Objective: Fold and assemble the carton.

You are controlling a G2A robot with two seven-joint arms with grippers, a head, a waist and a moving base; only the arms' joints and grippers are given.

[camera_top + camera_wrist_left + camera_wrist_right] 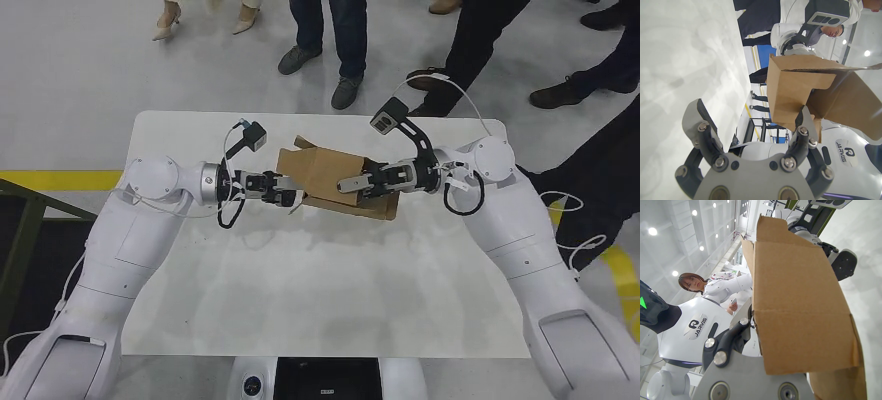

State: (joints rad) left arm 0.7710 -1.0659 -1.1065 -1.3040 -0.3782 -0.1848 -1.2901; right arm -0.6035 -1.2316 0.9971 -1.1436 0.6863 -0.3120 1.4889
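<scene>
Our left gripper (752,103) stands wide open with nothing between its jaws. One of its fingertips (803,113) lies against the edge of a flap of the brown corrugated cardboard carton (800,85), and the other is out in free air on the side of the white table (687,56). In the top view we see this gripper (288,191) just at the carton's (322,168) left end. The right gripper (350,184) lies across the carton's upper face from the opposite side. In its own wrist view a broad panel of the carton (800,313) covers most of it, but it is shut and has hold of the cardboard. The carton is only partly folded, with flaps standing out at angles. It sits between the two grippers over the far half of the table (300,300), near the middle of its width. It is held up clear of the surface.
</scene>
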